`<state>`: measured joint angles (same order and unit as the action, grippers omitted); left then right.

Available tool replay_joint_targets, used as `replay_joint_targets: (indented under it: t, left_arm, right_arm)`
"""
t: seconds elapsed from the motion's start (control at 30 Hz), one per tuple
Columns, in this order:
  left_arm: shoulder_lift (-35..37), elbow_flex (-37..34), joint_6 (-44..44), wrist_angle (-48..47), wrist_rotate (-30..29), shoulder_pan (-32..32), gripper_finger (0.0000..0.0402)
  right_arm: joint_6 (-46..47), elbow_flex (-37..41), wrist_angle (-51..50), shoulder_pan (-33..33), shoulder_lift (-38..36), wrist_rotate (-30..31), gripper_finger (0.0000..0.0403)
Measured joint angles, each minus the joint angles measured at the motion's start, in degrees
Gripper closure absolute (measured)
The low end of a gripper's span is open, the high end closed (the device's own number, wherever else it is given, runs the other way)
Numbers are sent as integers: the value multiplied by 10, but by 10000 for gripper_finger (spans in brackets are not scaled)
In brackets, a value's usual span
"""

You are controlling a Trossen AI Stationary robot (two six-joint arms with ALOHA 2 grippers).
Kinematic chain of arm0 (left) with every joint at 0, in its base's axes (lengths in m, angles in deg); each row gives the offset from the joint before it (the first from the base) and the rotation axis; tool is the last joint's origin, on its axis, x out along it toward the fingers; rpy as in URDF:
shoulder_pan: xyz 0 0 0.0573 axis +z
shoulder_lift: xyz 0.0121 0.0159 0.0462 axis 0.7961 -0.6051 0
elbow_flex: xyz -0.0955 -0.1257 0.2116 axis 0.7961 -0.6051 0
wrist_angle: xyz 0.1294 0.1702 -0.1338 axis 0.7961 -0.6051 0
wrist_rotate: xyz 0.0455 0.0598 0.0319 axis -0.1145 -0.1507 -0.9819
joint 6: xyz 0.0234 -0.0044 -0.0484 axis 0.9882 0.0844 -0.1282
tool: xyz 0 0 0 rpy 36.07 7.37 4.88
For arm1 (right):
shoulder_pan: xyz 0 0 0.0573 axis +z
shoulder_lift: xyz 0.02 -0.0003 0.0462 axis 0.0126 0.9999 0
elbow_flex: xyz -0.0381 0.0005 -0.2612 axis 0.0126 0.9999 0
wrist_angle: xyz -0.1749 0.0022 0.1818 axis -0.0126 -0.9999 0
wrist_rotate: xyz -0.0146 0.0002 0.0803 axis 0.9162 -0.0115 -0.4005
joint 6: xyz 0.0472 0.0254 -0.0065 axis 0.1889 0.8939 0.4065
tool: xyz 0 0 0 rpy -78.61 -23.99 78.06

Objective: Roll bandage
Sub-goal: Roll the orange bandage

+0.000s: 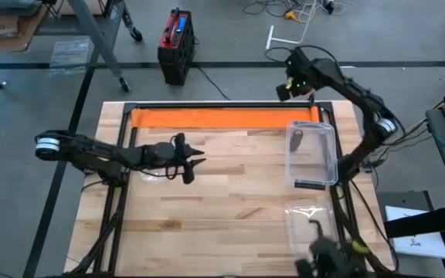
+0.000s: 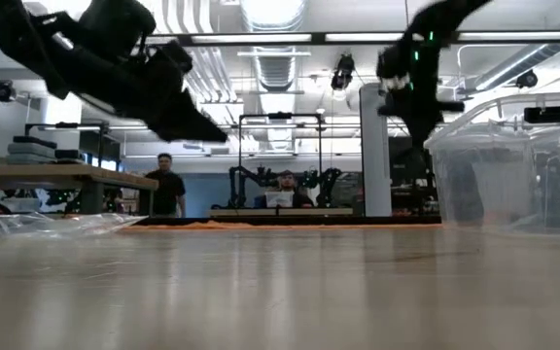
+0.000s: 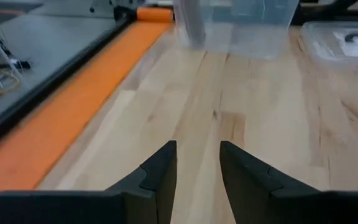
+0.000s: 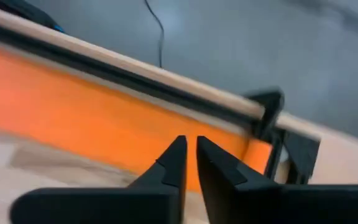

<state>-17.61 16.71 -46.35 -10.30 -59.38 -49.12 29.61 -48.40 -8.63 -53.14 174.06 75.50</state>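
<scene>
My left gripper [image 3: 197, 163] hangs over the table [image 1: 230, 208], fingers apart, empty. My right gripper [image 4: 190, 163], fingers slightly parted and empty, hovers above the orange bandage [image 1: 222, 117] along the far edge.

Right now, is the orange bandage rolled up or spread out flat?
Spread out flat. The orange bandage lies as one long strip along the table's far edge, with a small roll showing at its right end.

I see a grey floor [image 1: 230, 38] with cables [image 1: 284, 11], ceiling lights [image 2: 270, 37], and a bench [image 2: 56, 177] at one side.
</scene>
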Motion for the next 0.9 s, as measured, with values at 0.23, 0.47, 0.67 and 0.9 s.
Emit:
replay_joint_targets:
  t: [0.23,0.47,0.67,0.9]
  left_arm:
    - [9,82,11,-51,36,-1,287]
    - [-7,153,36,-156,36,-2,287]
    - [-24,171,33,-156,36,-2,287]
    - [-28,158,31,-158,37,-2,287]
  right_arm:
    - [-5,1,-38,-120,118,-7,266]
    - [-22,-33,-41,-153,175,-15,213]
    - [-22,-57,-67,-159,197,-13,211]
    - [-22,-57,-70,-159,196,-15,210]
